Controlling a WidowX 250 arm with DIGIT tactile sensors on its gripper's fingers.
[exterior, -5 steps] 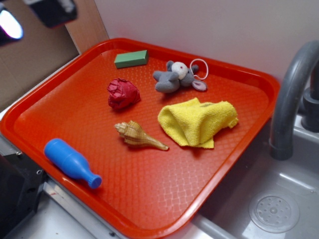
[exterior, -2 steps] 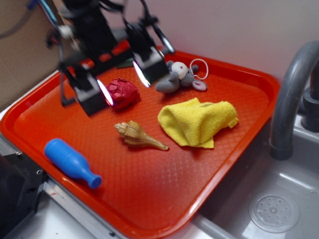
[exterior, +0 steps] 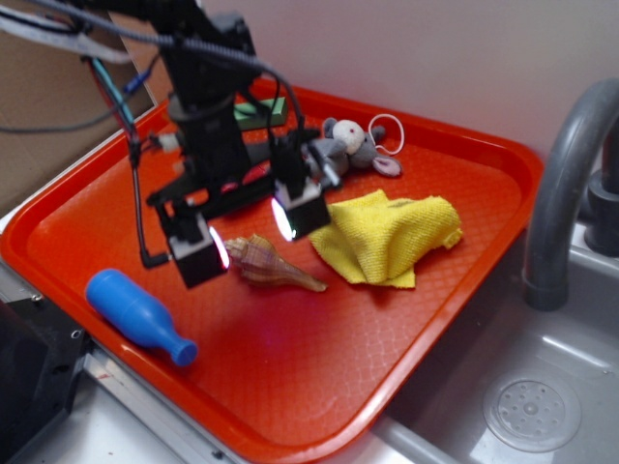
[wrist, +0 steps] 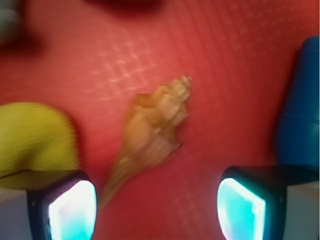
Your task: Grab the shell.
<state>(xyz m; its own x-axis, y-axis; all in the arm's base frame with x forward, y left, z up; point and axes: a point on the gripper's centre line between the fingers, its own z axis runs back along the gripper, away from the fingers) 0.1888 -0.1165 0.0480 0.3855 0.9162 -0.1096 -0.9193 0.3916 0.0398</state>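
Orange plastic tray (exterior: 464,290) with a diamond-patterned floor carries one ridged, tan spiral shell (exterior: 271,264), lying flat near the tray's middle. Gripper (exterior: 247,237) hangs above the shell, jaws wide apart. Beside the shell lies one soft yellow cloth (exterior: 387,237).

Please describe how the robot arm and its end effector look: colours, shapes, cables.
The arm is black and blocky, with thin black cables and a blue wire looping along it. The end effector has two square black fingers; their inner pads glow pale white-violet in the exterior view and cyan-white in the wrist view.
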